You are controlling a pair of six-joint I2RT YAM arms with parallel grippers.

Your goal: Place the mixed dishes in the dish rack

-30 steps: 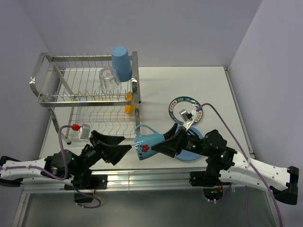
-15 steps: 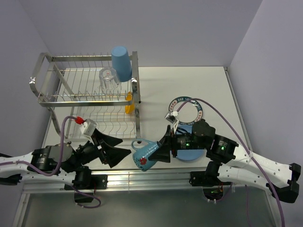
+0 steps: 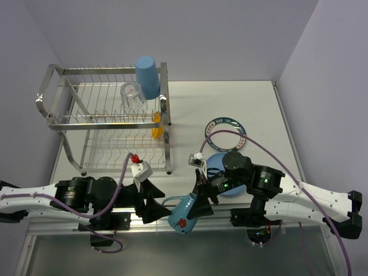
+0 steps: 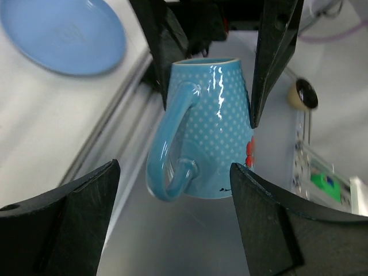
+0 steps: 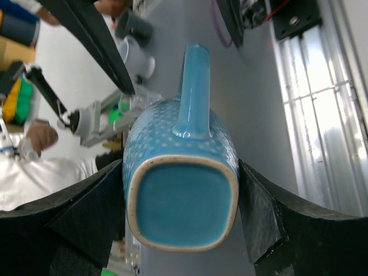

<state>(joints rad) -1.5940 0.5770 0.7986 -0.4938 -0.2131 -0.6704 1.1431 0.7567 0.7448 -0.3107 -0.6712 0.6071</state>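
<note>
Risk: the light blue mug (image 3: 183, 217) could fall. I judge this a handover, and it is taking place past the table's (image 3: 259, 109) front edge, at the bottom centre of the overhead view.
Cause: a glossy, tapered body held by two thin fingers only. The handle points at the incoming arm, so a finger catching it would twist the mug loose.
Second risk: if one arm lets go before the other has closed, nothing is below to catch it.
Mug's look: sky blue with small white dots, a red mark on one side, a cream edge at one end and a big loop handle. It lies tipped over.
Right gripper (image 5: 179, 172): pinching the mug, one finger pressed on each flank.
Left gripper (image 3: 158, 206): spread wide, just beside the mug, touching nothing.
Dish rack (image 3: 106, 118): upper left, well apart from the mug. It holds the blue tumbler (image 3: 148, 76), clear glass (image 3: 132, 95) and yellow bowl (image 3: 156, 125).
On the table: the patterned plate (image 3: 225, 133) and the blue plate (image 4: 63, 34).
</note>
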